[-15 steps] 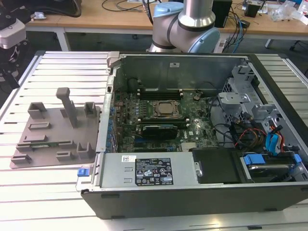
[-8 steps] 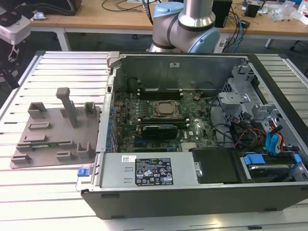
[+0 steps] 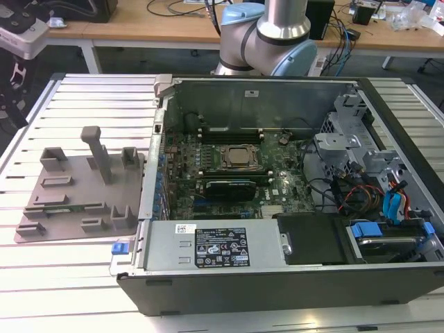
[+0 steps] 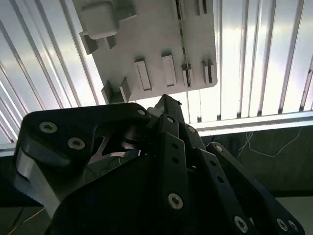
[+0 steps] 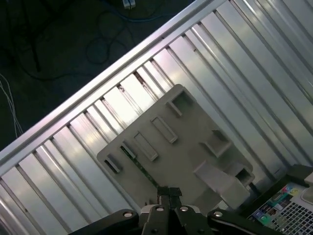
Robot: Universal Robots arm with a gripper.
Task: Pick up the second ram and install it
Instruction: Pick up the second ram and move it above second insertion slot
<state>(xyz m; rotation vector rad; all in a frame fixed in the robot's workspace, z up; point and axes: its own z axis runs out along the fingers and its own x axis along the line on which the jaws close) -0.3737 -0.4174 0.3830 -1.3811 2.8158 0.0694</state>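
The second ram is a thin green stick lying in a long slot of the grey fixture plate, at the exterior view's left beside the open computer case. Both wrist views look down on that plate from well above. In the first wrist view the second ram runs toward my gripper, whose fingertips are pressed together with nothing between them. The second wrist view shows the dark gripper below the plate, with the second ram seen as a narrow strip.
The open case holds the motherboard with the processor socket, memory slots either side of it, a power supply in front and drive cages at the right. The arm's base stands behind the case. Tall blocks rise from the plate.
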